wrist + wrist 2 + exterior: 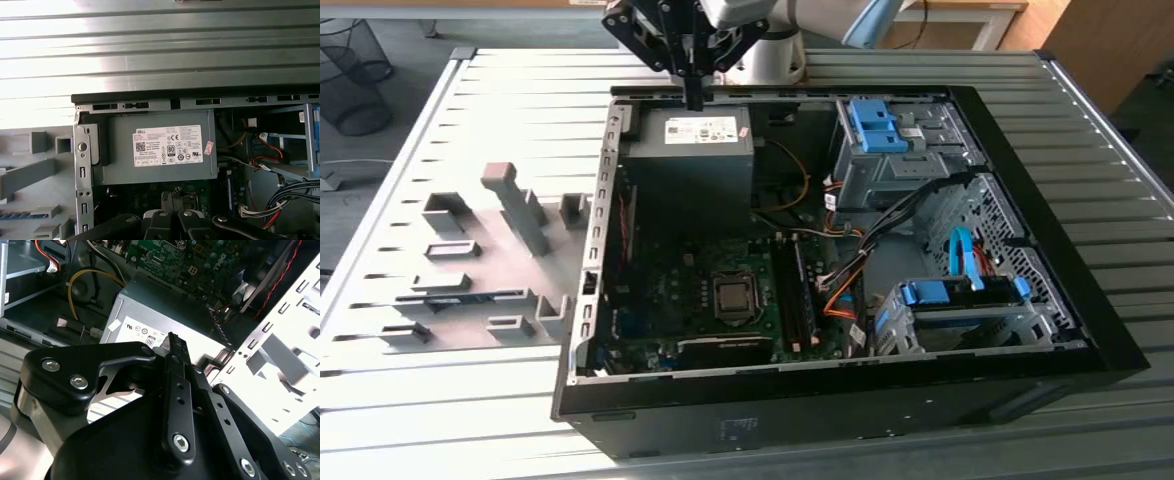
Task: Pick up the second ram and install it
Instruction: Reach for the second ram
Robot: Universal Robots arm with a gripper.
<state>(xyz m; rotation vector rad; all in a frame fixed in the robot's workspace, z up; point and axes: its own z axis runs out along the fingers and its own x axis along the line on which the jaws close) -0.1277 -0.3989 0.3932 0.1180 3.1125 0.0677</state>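
Observation:
My gripper (695,98) hangs over the far wall of the open computer case (1067,330), above the grey power supply (694,160). Its black fingers point down and stand shut, with nothing visible between them. The second wrist view shows the fingertips (172,340) close together over the power supply's labelled face (165,147). A thin blue-green strip (15,216), possibly the second ram, lies in the grey fixture beside the case, well apart from the gripper. The memory slots (790,290) run beside the processor socket (734,297) on the motherboard.
Grey fixture blocks (487,260) stand on the slatted table (480,400) at the exterior view's left. Inside the case are blue drive cages (887,130), a second blue bracket (961,295) and orange and black cables (841,270). The arm's base (767,60) stands behind the case.

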